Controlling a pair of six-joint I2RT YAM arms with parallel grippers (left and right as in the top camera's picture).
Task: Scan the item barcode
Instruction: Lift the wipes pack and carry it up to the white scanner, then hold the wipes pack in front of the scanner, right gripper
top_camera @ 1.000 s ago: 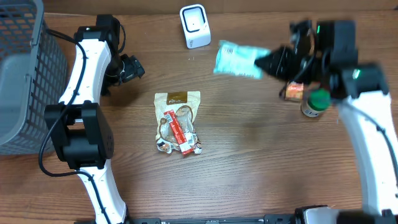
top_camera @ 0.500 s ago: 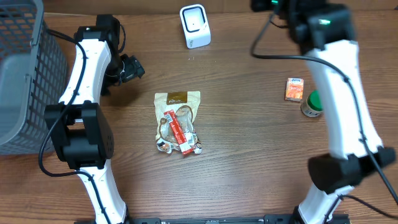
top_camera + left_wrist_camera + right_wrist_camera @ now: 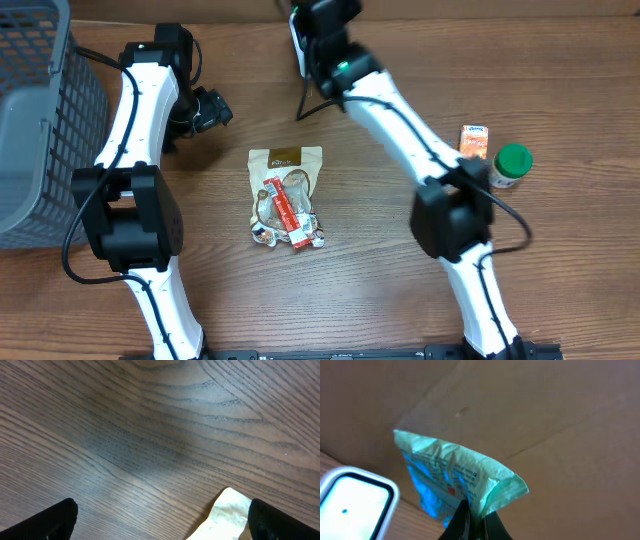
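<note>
Right wrist: right tool (image 3: 472,522) clamped on green packet (image 3: 455,480) near scanner (image 3: 350,505); left tool (image 3: 165,520) wide apart

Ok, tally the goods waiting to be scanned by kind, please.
Packets: 3 (teal packet in the right pincer, beige pouch, red stick)
Boxes: 1 (orange box)
Bottles: 1 (green-capped bottle)
Total: 5

**Odds and ends lying on the wooden table**

A grey mesh basket (image 3: 30,130) stands at the left edge of the table (image 3: 380,290). Near the middle a beige snack pouch (image 3: 286,165) lies flat, with a red stick packet (image 3: 283,210) across its lower half. Well off to the right, a small orange box (image 3: 474,142) sits just beside an upright green-lidded jar (image 3: 511,164).
</note>
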